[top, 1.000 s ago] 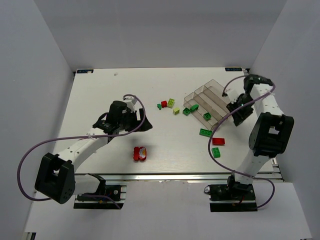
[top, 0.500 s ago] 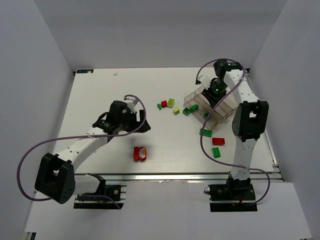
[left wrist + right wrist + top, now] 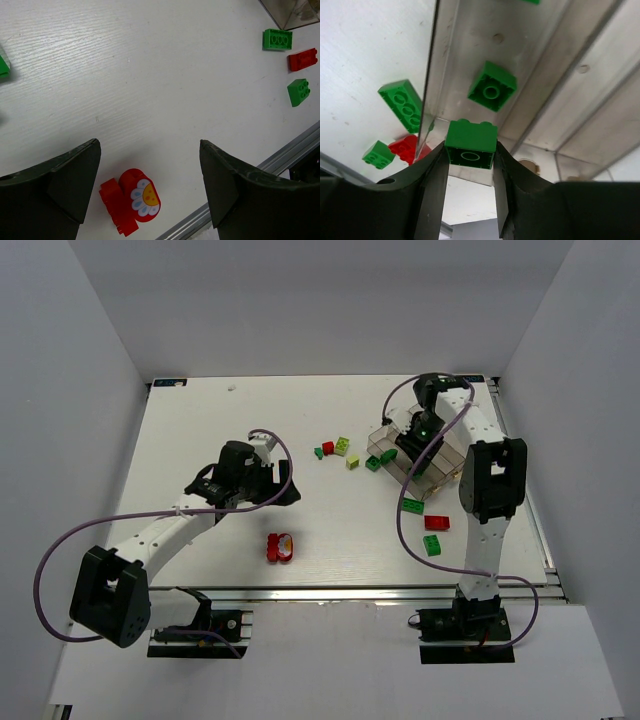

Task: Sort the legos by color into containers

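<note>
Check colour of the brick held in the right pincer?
Green. The brick shows best in the right wrist view.

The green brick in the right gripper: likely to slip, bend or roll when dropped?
The green brick looks like rigid moulded plastic, so it probably will not bend. The right gripper presses its flat sides, so the hold seems secure, though smooth faces could slip. Its boxy shape should land in the tray without rolling.
</note>
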